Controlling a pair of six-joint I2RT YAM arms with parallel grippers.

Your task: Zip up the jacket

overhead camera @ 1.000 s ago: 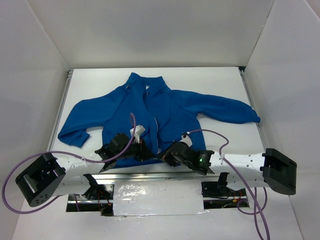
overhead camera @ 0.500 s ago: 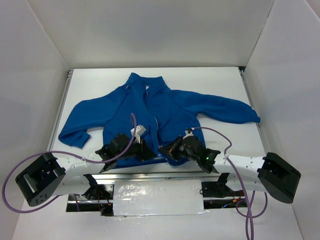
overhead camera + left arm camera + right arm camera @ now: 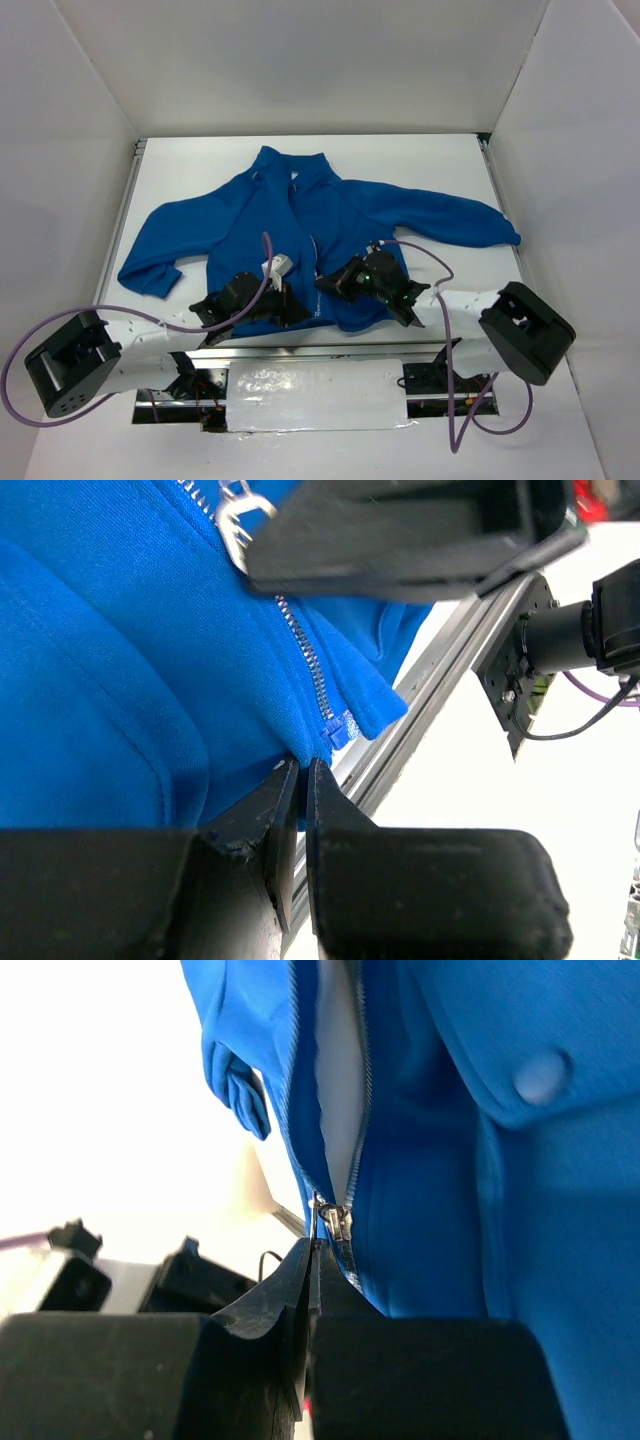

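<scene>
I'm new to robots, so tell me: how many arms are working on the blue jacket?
2. The left arm reaches the jacket hem from the left; the right arm from the right. None appear hidden.

the top camera looks down from high behind the near edge and takes in the whole table [image 3: 430, 165]. each wrist camera looks along its own fingers [image 3: 250, 820] from very near. all three views share the low end of the zipper [image 3: 315, 255] on the jacket [image 3: 345, 215].

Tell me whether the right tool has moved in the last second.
Yes. Seen from above, the right tool, shut on the zipper pull, has slid up the jacket, away from the table's near rail.
</scene>
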